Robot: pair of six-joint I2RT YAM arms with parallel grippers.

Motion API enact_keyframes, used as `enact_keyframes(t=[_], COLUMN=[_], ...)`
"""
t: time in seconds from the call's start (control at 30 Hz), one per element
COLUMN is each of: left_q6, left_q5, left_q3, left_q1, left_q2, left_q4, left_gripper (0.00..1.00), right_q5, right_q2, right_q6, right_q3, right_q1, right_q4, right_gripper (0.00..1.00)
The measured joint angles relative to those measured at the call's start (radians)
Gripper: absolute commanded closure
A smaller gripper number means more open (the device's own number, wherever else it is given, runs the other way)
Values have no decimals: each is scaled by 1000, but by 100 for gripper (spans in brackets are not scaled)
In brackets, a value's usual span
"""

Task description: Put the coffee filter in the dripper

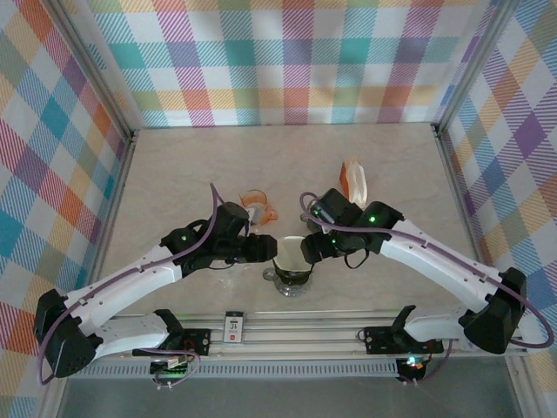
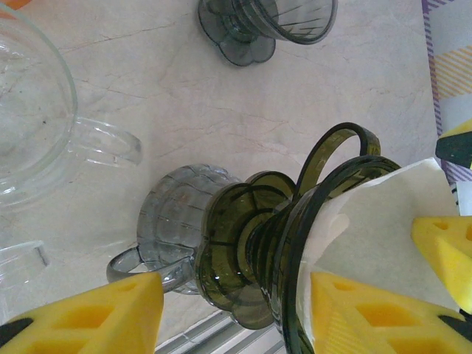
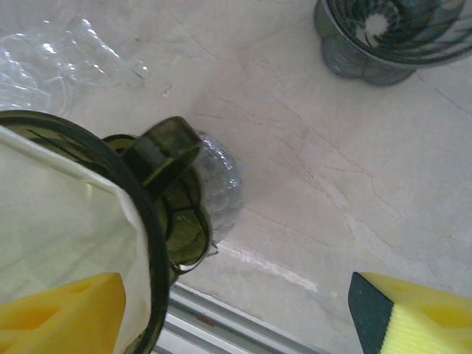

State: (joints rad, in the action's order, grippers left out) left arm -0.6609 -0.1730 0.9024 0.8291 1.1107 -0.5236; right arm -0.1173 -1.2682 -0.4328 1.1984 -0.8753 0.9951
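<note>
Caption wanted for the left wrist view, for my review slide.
Paper filter inside the green dripper atop a glass cup, the left gripper's yellow fingers either side of its rim.

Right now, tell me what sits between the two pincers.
In the top view, the green dripper, white filter in it, stands between left pincer and right pincer.

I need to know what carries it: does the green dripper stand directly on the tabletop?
No, the green dripper sits on top of a clear ribbed glass cup with a handle.
</note>
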Motion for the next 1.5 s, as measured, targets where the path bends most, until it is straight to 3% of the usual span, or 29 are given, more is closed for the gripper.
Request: enact_keyframes(t=[0.57, 1.5], left_q6=[-1, -12], left_q5=[0, -2], left_q3=[0, -2], left_q1=[0, 0], left_q2=[0, 0], left_q4=[0, 19], left_gripper=[46, 44], right_q5=[57, 8], right_q2=[-164, -232], right_q6=[73, 75], right_q3=[38, -28], right_q1=[-38, -49], right_q4=[-64, -114], right_gripper=[14, 14])
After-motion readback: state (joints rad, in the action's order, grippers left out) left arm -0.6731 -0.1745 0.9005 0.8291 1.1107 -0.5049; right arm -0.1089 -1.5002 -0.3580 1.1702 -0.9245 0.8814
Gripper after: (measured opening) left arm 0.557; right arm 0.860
